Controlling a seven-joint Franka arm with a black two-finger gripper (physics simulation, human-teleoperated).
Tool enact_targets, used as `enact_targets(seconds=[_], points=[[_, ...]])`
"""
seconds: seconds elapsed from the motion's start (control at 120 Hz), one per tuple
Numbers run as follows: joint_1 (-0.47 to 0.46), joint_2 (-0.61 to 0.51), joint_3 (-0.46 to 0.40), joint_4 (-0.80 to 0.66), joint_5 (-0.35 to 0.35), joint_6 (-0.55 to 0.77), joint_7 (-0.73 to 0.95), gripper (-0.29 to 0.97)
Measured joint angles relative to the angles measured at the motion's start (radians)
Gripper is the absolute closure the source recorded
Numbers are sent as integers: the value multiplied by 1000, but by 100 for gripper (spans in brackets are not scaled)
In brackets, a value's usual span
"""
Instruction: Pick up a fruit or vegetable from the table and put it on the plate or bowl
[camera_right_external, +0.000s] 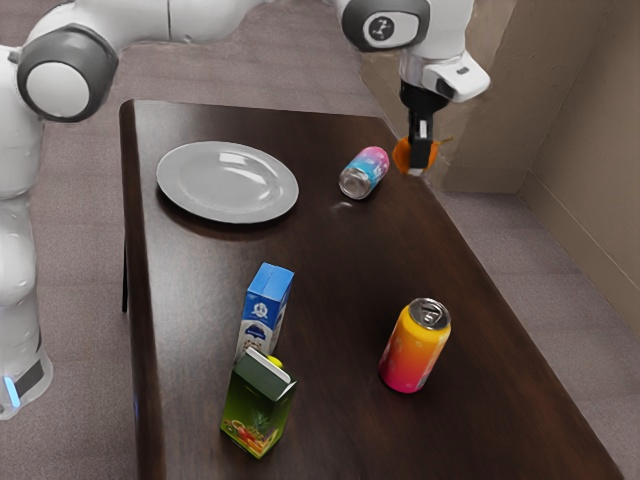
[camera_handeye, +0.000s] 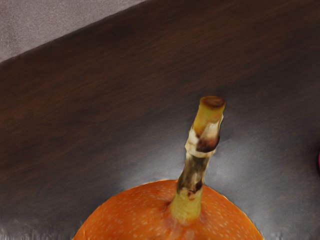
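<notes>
An orange fruit (camera_right_external: 403, 152) with a pale brown stem (camera_handeye: 202, 145) is at the table's far edge on the exterior view's right. My gripper (camera_right_external: 418, 155) comes down on it from above, and its black fingers are shut on it from two sides. In the wrist view the fruit (camera_handeye: 150, 215) lies right under my hand, with the dark table behind it. Whether it rests on the wood or hangs just above it I cannot tell. The grey plate (camera_right_external: 180, 165) lies far to the exterior view's left of the fruit, with nothing on it.
A pink and blue can (camera_right_external: 363, 172) lies on its side between the fruit and the plate. Nearer the front stand an orange-pink can (camera_right_external: 414, 345), a blue carton (camera_right_external: 265, 310) and a green juice carton (camera_right_external: 258, 403). A beige wall corner (camera_right_external: 500, 100) rises behind the gripper.
</notes>
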Motion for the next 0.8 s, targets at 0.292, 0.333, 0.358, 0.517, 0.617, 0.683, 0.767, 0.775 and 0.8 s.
enact_targets(seconds=[0.292,0.333,0.358,0.517,0.617,0.683,0.767,0.775,0.8], points=[[92,-13,610,1,-16,-106,85,39],[103,10,629,1,-25,-94,98,40],[104,24,634,2,-29,-87,106,40],[107,35,626,-39,-50,-48,146,40],[119,-99,609,-201,-50,-24,160,40],[136,-164,596,-284,-45,-6,166,39],[141,-219,583,-363,-42,21,172,40],[138,-222,582,-369,-42,24,172,39],[131,-227,579,-385,-41,33,174,39]])
